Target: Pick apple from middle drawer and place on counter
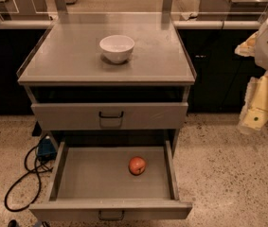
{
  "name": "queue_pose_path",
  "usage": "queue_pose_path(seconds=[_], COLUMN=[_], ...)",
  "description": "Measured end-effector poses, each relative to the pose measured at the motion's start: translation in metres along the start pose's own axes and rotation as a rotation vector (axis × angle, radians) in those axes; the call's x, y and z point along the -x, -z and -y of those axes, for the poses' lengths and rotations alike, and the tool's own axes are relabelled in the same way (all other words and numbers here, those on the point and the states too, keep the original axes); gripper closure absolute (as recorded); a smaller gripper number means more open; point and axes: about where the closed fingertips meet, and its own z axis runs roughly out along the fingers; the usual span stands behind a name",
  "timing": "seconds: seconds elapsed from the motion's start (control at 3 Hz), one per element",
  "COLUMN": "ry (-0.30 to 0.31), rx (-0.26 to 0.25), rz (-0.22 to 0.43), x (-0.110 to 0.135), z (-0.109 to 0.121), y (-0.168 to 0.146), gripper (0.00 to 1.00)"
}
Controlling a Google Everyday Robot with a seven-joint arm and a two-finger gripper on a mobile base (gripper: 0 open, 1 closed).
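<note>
Apple [137, 165] in middle drawer [91, 176] (right of centre), bowl [117, 48] on counter [62, 60], hand [259, 110] far right

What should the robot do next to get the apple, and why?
Probably move the gripper left and down toward the apple. The gripper hangs far off to the right, beyond the side of the middle drawer, while the apple lies uncovered on the open drawer's floor.
</note>
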Motion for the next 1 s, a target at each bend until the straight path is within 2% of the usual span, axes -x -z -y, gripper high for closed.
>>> queue_pose_path(seconds=[0.67,1.0], ry=[0.008,0.032], rx=[-0.005,0.054], rz=[0.015,0.11], x=[-0.001,-0.011], z=[-0.002,-0.021], y=[-0.004,-0.054], gripper=[0.0,0.0])
